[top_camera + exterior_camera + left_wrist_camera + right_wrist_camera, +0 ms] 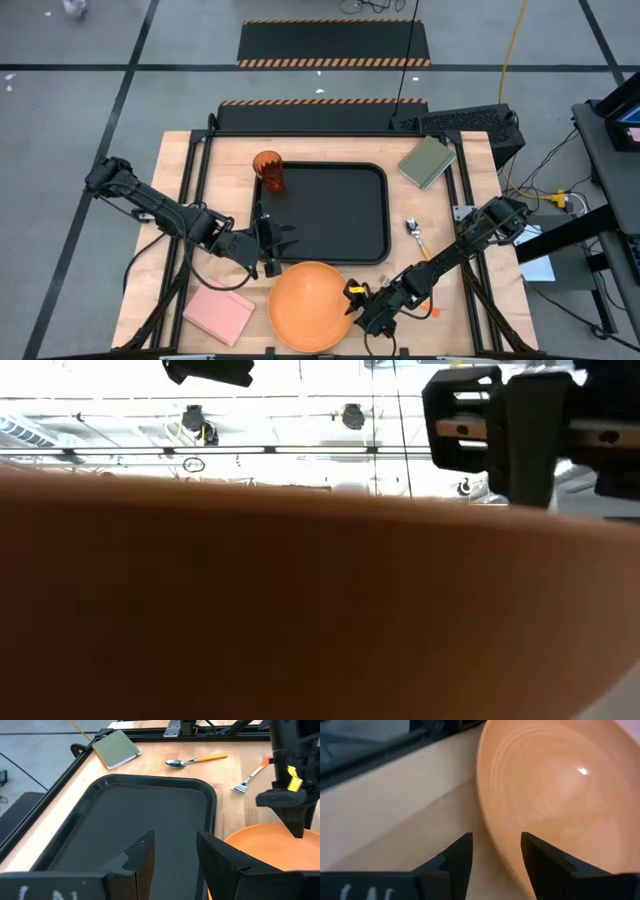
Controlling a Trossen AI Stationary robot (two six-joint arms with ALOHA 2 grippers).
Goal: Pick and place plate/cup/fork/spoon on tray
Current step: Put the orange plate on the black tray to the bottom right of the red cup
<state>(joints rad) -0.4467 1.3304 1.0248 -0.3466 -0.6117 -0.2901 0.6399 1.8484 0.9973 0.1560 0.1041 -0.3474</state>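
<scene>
We see the plate (310,305) on the wood table (470,300) at the near edge, just outside the tray's (372,215) near rim, w/ its far edge close to that rim. The right gripper (352,305) sits at the plate's right edge; in the right wrist view its fingers (457,857) stand apart w/ a gap between them, right at the plate's rim (492,827), nothing pinched that we can make out. Whether a finger touches the rim, we can't tell.

The left gripper (268,240) hangs over the tray's left near corner, fingers parted, holding nothing; the left wrist view shows bare tray floor (125,820) past them.

The cup (268,170) stands upright at the tray's far left corner; inside or on the rim, we can't say. The spoon (413,232) lies on the table right of the tray. The fork (250,779) shows best in the left wrist view, tines toward the tray, handle partly hidden behind the right arm; in the high view that arm covers most of it.

The low view is almost all blocked by the plate's side (300,610), w/ parts of the arms and the ceiling above it.

Olive block (428,161) at the far right, pink block (219,313) near left, both on the table.
</scene>
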